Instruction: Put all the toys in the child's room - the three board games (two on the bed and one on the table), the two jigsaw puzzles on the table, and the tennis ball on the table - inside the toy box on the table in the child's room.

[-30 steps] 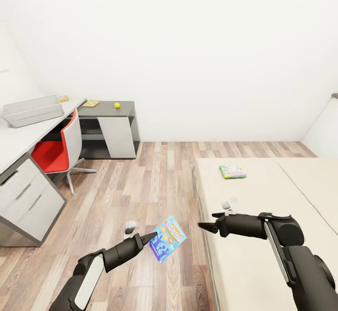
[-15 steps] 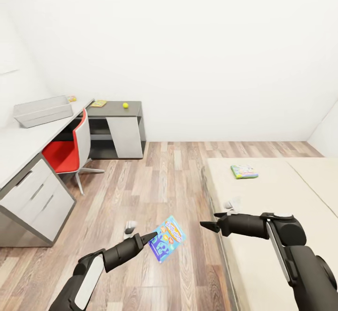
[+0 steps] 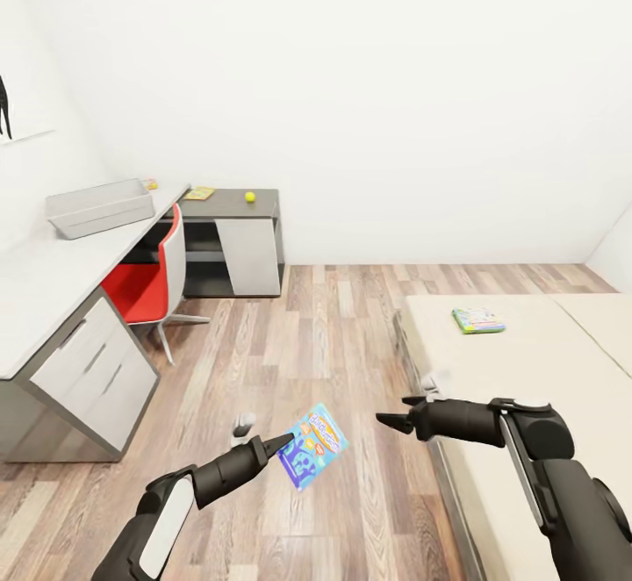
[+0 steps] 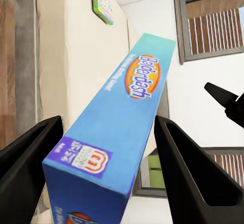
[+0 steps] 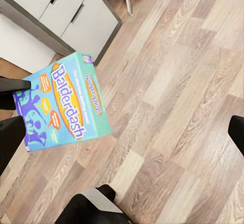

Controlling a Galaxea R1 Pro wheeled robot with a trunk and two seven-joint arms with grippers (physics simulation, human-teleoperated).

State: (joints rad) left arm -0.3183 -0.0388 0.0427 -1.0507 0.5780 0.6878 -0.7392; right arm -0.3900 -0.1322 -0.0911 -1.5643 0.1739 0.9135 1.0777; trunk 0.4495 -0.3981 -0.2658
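The left claw (image 3: 283, 446) is clenched on one edge of a flat blue printed board-game box lettered "Balderdash" (image 3: 312, 457), carried tilted above the wood plank floor (image 3: 307, 335) in the lower centre of the head view; the left wrist view shows a finger on each side of the box's narrow edge, a hold that keeps the box clear of the floor in transit. The right claw (image 3: 392, 421) holds nothing; its fingers are parted. It hangs level beside the cream bed (image 3: 527, 362) at the right of the frame. A second flat green-edged game box (image 3: 478, 319) lies on that bed at middle right, untouched. At upper left, the light grey plastic bin with flared sides (image 3: 101, 207) sits on the long light-grey desk (image 3: 53, 274). Further back, on the lower dark-grey top, rest a small yellow-green ball (image 3: 250, 197) and a thin multicoloured puzzle square (image 3: 200, 193). A red chair (image 3: 145, 287) stands at the desk. Judgement: the robot is well apart from the bin, so the held box has yet to be delivered.
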